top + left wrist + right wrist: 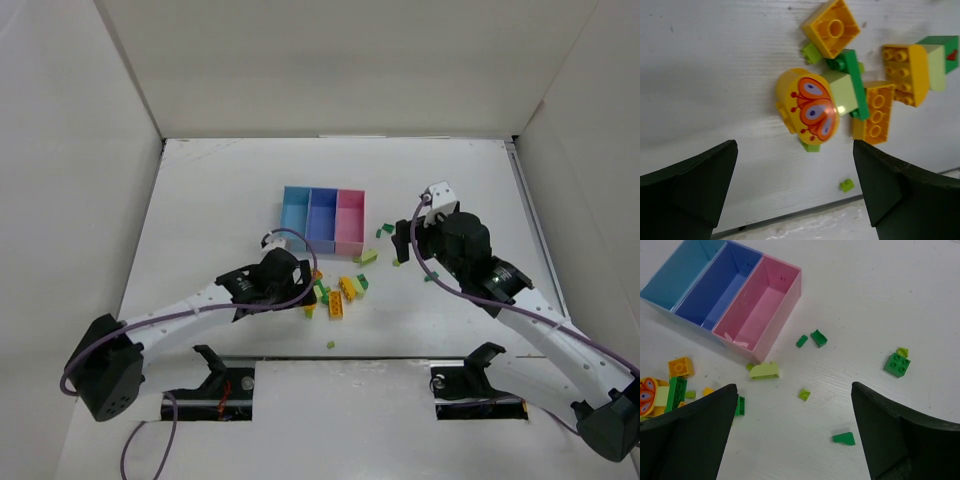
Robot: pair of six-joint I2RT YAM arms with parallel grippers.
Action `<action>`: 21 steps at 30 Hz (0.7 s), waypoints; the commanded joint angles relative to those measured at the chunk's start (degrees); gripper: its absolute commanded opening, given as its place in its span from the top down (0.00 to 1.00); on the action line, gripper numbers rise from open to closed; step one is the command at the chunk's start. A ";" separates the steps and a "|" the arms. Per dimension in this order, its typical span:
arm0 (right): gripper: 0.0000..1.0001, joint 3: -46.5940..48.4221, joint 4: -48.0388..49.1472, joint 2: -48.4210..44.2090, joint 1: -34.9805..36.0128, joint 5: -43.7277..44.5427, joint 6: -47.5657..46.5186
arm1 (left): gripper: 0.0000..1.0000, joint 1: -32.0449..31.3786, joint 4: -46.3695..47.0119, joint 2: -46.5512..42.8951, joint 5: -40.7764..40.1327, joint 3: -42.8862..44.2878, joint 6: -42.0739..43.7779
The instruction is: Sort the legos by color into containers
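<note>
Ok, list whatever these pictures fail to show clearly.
Top view: the left arm covers part of the brick pile; bricks under it are hidden.
Top view: the lone lime bit is too small to tell its shape.
Left wrist view: the dark green brick is cut off by the right edge.
Right wrist view: the butterfly piece is cut by the left edge; the light blue bin runs off the top.

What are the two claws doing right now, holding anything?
Left gripper: open, holding nothing.
Right gripper: open, holding nothing.
</note>
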 commanded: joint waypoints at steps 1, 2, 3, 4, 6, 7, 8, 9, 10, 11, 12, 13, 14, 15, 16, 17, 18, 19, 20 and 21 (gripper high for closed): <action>0.00 -0.71 1.56 -0.05 0.65 -0.87 -1.44 | 0.00 -0.82 -3.94 4.17 -5.50 3.46 1.57; 0.00 -0.72 1.56 -0.05 0.65 -1.39 -1.44 | 0.00 -1.61 -4.56 5.06 -6.20 4.42 1.57; 0.00 -0.72 1.56 -0.05 0.65 -1.40 -1.44 | 0.00 -1.62 -4.56 5.76 -6.82 4.43 1.57; 0.00 -0.72 1.56 -0.05 0.65 -1.40 -1.44 | 0.00 -2.31 -4.04 6.90 -6.82 5.48 2.27; 0.00 -0.72 2.08 0.48 0.65 -1.40 -1.44 | 0.02 -4.07 -2.37 7.44 -6.82 6.28 3.85; 0.00 -0.72 2.08 0.48 0.65 -1.40 -1.44 | 0.03 -4.08 -2.37 8.22 -6.82 6.80 5.07; 0.00 -0.72 2.08 1.00 0.65 -1.40 -1.97 | 0.05 -4.77 -1.50 9.10 -6.82 6.81 5.87; 0.00 -0.72 2.08 1.01 0.65 -1.40 -1.97 | 0.05 -4.78 -1.49 9.63 -6.04 6.81 5.88; 0.00 -0.72 2.08 1.01 0.65 -0.79 -1.97 | 0.05 -5.39 -1.49 10.16 -6.03 7.42 6.57; 0.00 -0.72 2.08 1.01 0.65 -0.78 -1.97 | 0.06 -5.40 -1.49 10.69 -6.03 7.42 6.58; 0.00 -0.72 2.08 1.01 0.65 -0.78 -1.97 | 0.07 -5.40 -1.49 11.48 -6.03 7.42 6.58; 0.00 -0.72 2.08 1.01 0.65 -0.78 -1.97 | 0.09 -5.40 -1.49 11.48 -6.56 7.42 6.58; 0.00 -0.72 2.08 1.01 0.65 -0.17 -1.97 | 0.09 -5.92 -2.18 12.18 -6.56 7.42 6.58; 0.00 -0.72 2.08 1.01 0.65 -0.17 -1.97 | 0.12 -5.92 -2.19 13.06 -7.34 7.42 6.58; 0.00 -0.72 2.08 1.01 0.65 -0.17 -1.97 | 0.16 -5.92 -2.89 13.07 -7.35 7.94 6.58; 0.00 -0.72 2.08 1.01 0.65 -0.17 -1.97 | 0.16 -5.92 -2.89 13.94 -7.96 7.95 6.58; 0.00 -0.72 2.08 1.01 0.65 -0.17 -1.97 | 0.16 -5.92 -2.89 15.08 -7.97 8.64 6.58; 0.00 -0.72 2.61 1.01 0.65 -0.17 -1.97 | 0.16 -5.92 -2.89 15.61 -7.97 9.17 7.28; 0.00 -0.72 2.61 1.01 0.65 0.35 -1.97 | 0.16 -5.92 -2.89 16.14 -7.97 9.18 8.15; 0.00 -1.24 2.61 1.01 0.65 0.36 -1.97 | 0.16 -5.92 -2.37 16.66 -7.45 9.18 8.16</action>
